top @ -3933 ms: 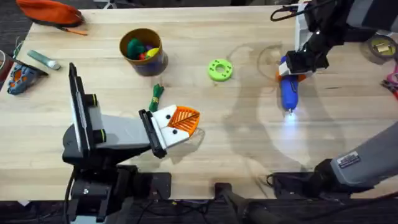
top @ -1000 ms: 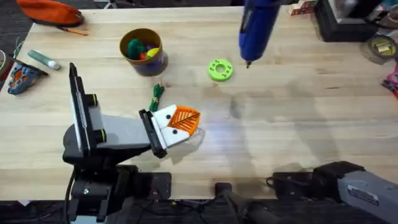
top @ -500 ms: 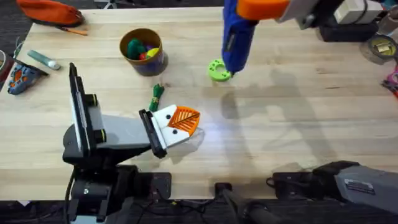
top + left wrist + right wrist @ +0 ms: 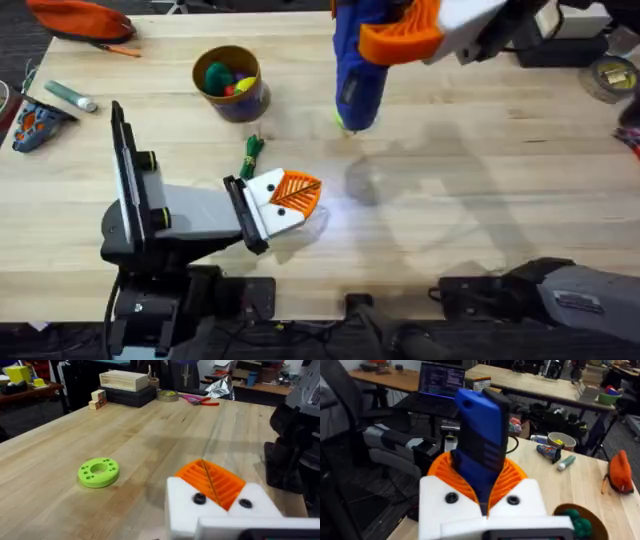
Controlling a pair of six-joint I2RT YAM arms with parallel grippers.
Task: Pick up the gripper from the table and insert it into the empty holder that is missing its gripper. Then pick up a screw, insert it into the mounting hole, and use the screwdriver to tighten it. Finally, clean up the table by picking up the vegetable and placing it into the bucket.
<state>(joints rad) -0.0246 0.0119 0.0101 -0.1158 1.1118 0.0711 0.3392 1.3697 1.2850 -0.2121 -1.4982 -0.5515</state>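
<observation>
screwdriver [image 4: 362, 70] blue. right fingers [image 4: 405, 33] orange ribbed pads on white mounts with dark screw spots. left fingers [image 4: 296, 190] same, orange ribbed on white. bucket [image 4: 249, 102] yellow rim, dark blue-purple wall. vegetable [image 4: 251, 153] dark green, tan end. disc [image 4: 98, 471] lime green with holes. counter [image 4: 500, 180] light wood grain.

A lime-green holed disc [image 4: 99, 472] lies flat on the wooden table [image 4: 520, 200].

one blue screwdriver [image 4: 358, 70], one vegetable [image 4: 251, 153], one bucket [image 4: 231, 83], one green disc [image 4: 99, 471], two grippers
</observation>
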